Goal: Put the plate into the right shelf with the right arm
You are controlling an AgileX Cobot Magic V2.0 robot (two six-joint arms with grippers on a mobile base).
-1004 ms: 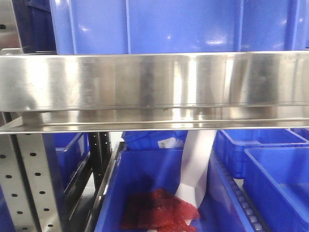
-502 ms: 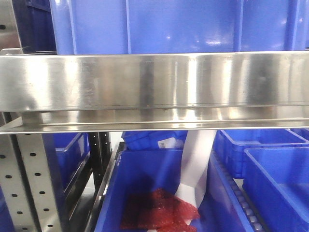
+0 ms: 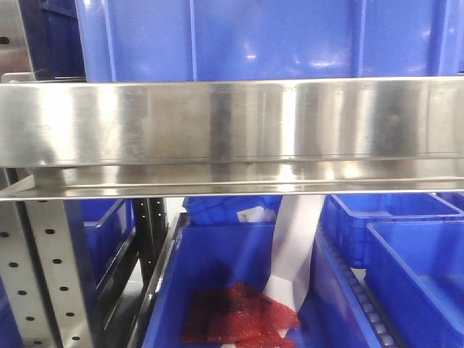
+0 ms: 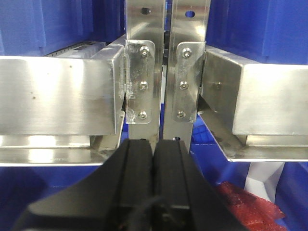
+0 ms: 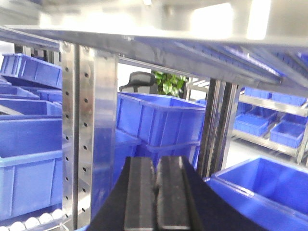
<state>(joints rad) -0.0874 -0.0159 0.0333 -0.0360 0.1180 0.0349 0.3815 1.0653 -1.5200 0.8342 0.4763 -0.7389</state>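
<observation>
Nothing is moving in front since the earlier frame, and we are seeing both the left gripper (image 4: pixel 153 159) and right gripper (image 5: pixel 156 192) closed and empty near the shelf (image 3: pixel 232 123), the plate nowhere visible, so its placing is unconfirmed.

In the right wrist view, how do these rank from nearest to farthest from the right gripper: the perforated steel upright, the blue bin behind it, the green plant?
From the right gripper, fingers closed together:
1. Perforated steel upright, just to its left.
2. Blue bin, straight ahead, behind the upright.
3. Green plant, far back, above the bin.
</observation>
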